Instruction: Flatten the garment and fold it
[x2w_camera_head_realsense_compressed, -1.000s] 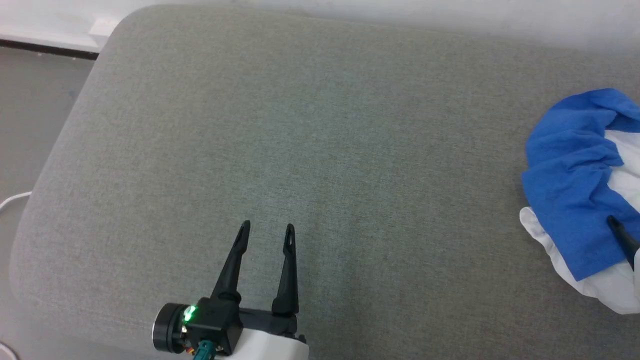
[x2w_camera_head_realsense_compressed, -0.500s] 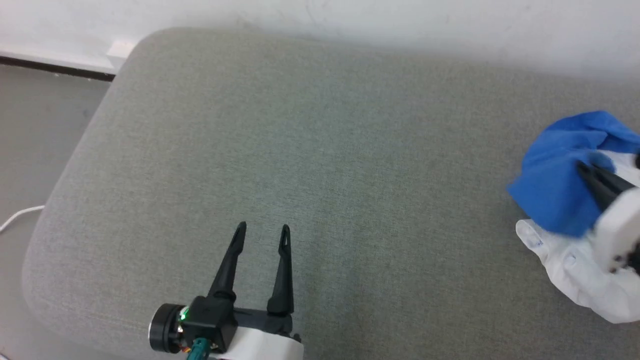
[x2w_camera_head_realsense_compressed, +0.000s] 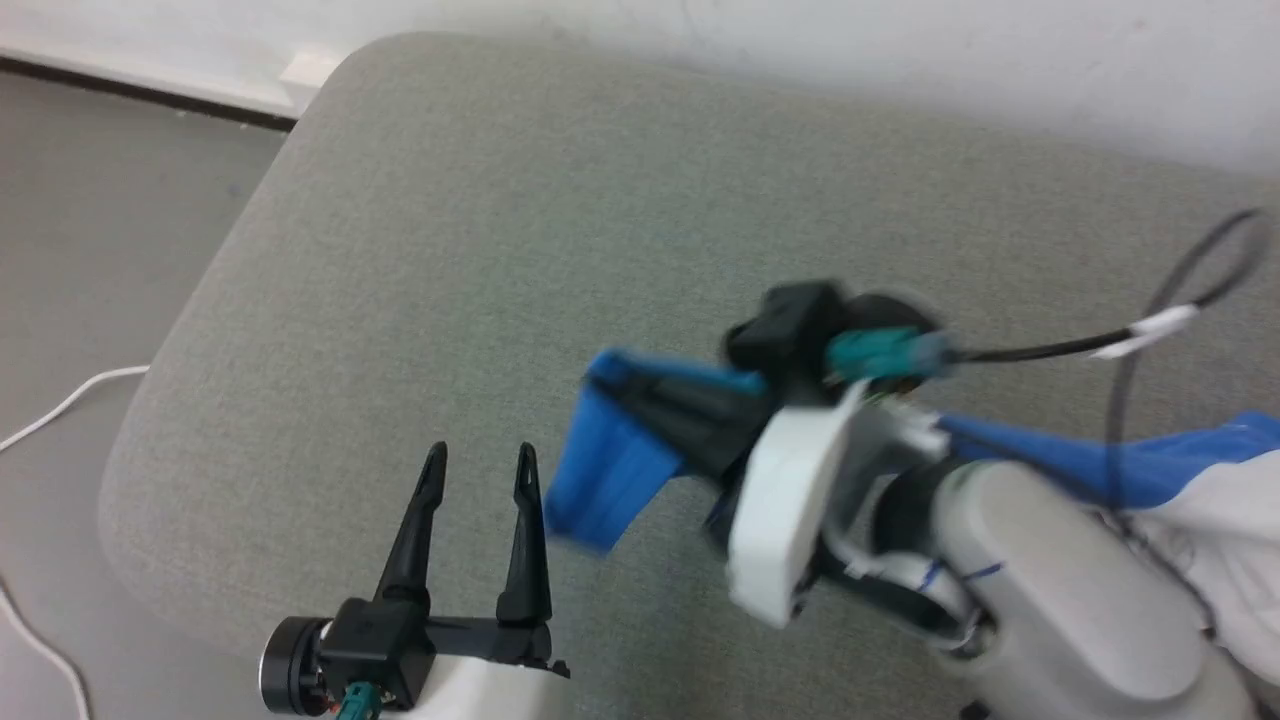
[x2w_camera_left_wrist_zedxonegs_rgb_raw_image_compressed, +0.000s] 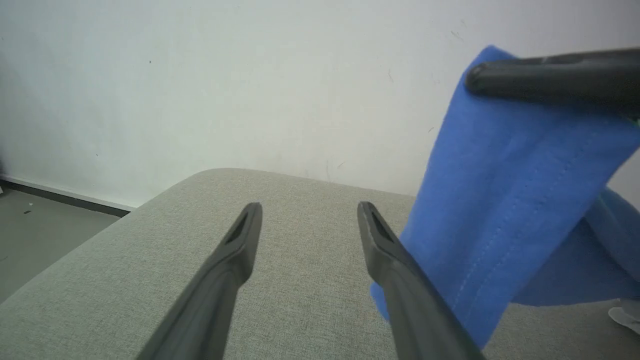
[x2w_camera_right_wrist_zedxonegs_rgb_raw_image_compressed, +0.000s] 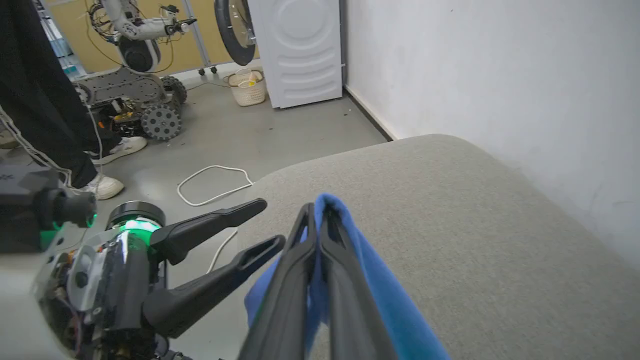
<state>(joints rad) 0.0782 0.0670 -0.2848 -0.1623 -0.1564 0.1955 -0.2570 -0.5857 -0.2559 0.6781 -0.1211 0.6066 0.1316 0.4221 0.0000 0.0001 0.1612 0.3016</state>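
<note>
At the near edge of the cushion (x2w_camera_head_realsense_compressed: 600, 180) the left gripper (x2w_camera_head_realsense_compressed: 480, 452) hovers, fingers spread, holding nothing. Just past it, above the cushion's middle, the right gripper (x2w_camera_head_realsense_compressed: 605, 368) is clamped on a blue sleeve of the garment (x2w_camera_head_realsense_compressed: 600, 470), which hangs clear of the cushion. Blur hides detail, but the white body seems to trail to the cushion's right. A wall (x2w_camera_head_realsense_compressed: 900, 60) stands behind the cushion.

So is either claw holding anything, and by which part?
The right gripper pinches the white T-shirt by its bright blue sleeve; the left gripper, open, holds nothing.
</note>
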